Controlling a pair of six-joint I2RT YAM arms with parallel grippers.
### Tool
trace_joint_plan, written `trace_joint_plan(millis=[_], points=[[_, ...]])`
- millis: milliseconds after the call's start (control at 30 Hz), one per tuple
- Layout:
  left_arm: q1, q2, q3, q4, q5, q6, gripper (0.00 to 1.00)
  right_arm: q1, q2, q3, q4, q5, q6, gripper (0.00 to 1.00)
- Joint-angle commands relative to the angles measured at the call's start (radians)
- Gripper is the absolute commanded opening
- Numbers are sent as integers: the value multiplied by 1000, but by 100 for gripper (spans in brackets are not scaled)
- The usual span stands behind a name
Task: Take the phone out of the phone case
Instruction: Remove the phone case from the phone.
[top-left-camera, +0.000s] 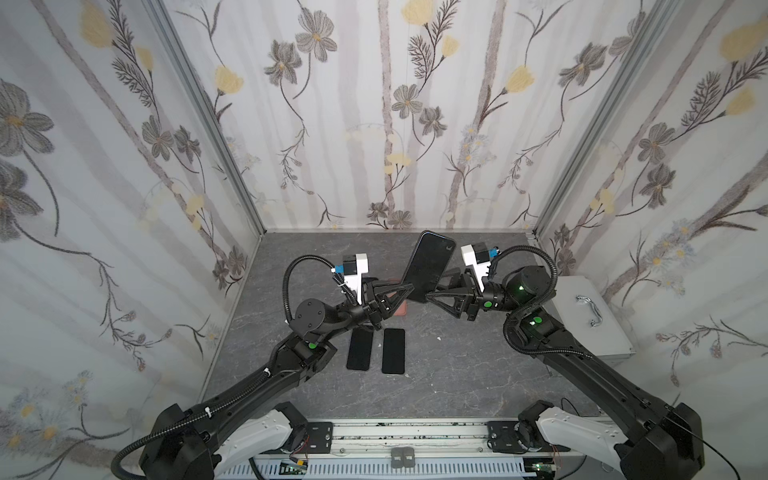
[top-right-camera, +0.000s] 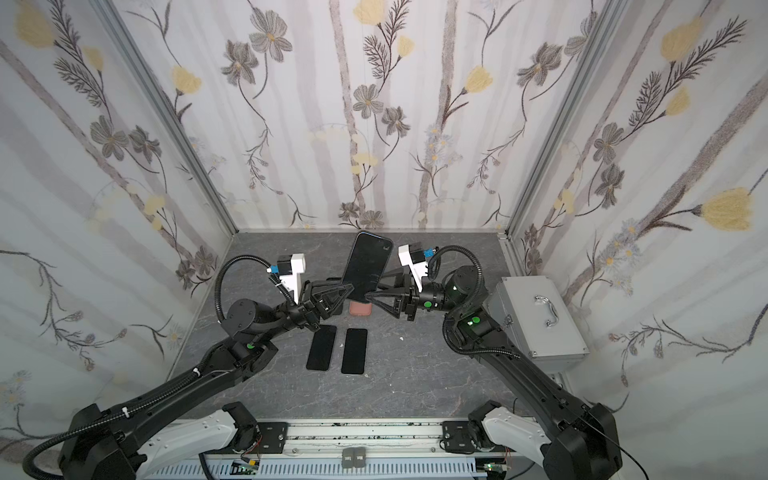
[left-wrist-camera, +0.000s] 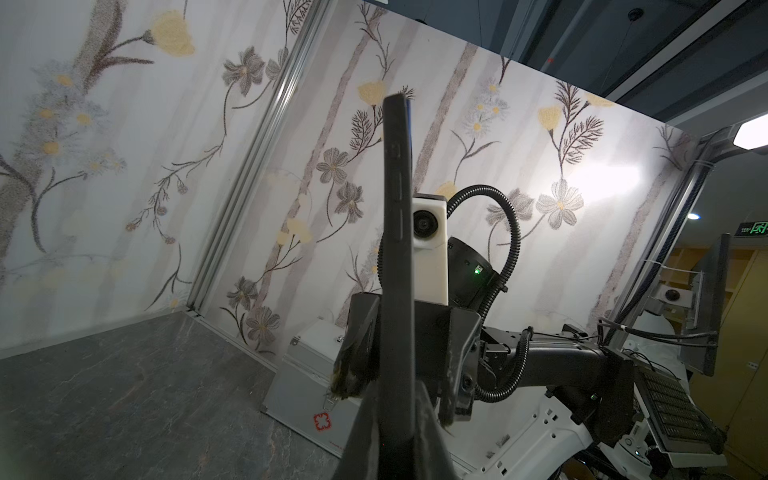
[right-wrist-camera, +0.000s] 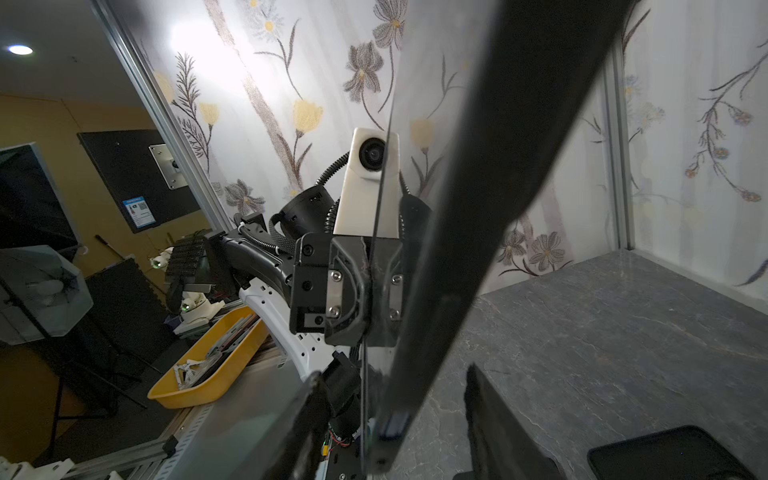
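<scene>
Arms both reach inward over the grey tabletop (top-left-camera: 436, 374) and meet near its middle, forearms low, wrists angled toward each other. Left gripper (top-left-camera: 409, 289) has its jaws clamped together on the lower edge of the phone (top-left-camera: 428, 266), which stands lifted off the table, tilted, screen dark, top end leaning toward the back wall. In the left wrist view the phone (left-wrist-camera: 397, 249) shows edge-on, rising straight out from between the fingers (left-wrist-camera: 365, 432). Right gripper (top-left-camera: 432, 296) sits at the phone's opposite lower edge; its jaws stand apart on either side of the phone edge in the right wrist view, fingers (right-wrist-camera: 498, 424) not seen pressing it, so a grip cannot be told. Whether a case is on the held phone is not clear. Pinkish case (top-right-camera: 360, 308) lies flat on the table just below the grippers, partly hidden by them. Two dark phones (top-left-camera: 359, 349) (top-left-camera: 393, 351) lie flat side by side nearer the base. Metal box (top-right-camera: 540, 320) with handle sits beside the right arm.
</scene>
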Motion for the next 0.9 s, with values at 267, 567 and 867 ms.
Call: trace_joint_plan(millis=[267,567,867], points=[[-6,3,10,99,14,-6,0,11,10,-1,64,-29,22,34],[-12,5,2,98,23,1,0,16,18,9,46,-37,22,30],[-20,13,10,97,28,9,0,29,18,13,24,-27,19,22]])
